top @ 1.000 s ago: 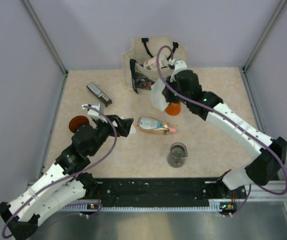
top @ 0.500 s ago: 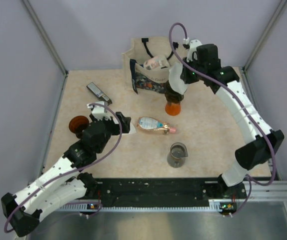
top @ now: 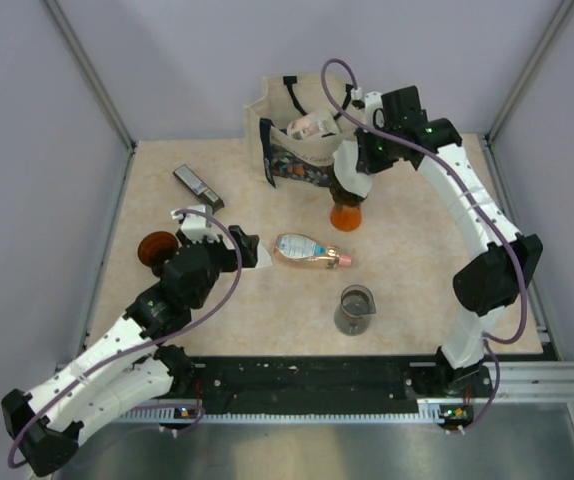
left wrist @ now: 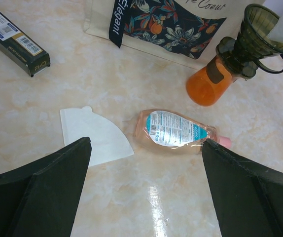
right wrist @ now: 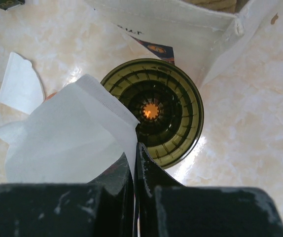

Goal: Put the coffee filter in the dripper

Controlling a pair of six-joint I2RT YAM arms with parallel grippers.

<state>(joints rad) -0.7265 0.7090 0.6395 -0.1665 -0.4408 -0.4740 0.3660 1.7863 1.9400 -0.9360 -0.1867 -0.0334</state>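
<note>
Filter (right wrist: 67, 133) between right fingers (right wrist: 150, 173), by dripper (right wrist: 178, 116)

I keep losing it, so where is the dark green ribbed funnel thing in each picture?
Top external: the dark green ribbed plastic dripper is above centre, mostly hidden under the white paper coffee filter.
Left wrist: it is in the upper right corner, sitting on the orange jar.
Right wrist: it is in the centre, seen from straight above.
Shared landmark: the cream flowered tote bag is beside it in every view.
</note>
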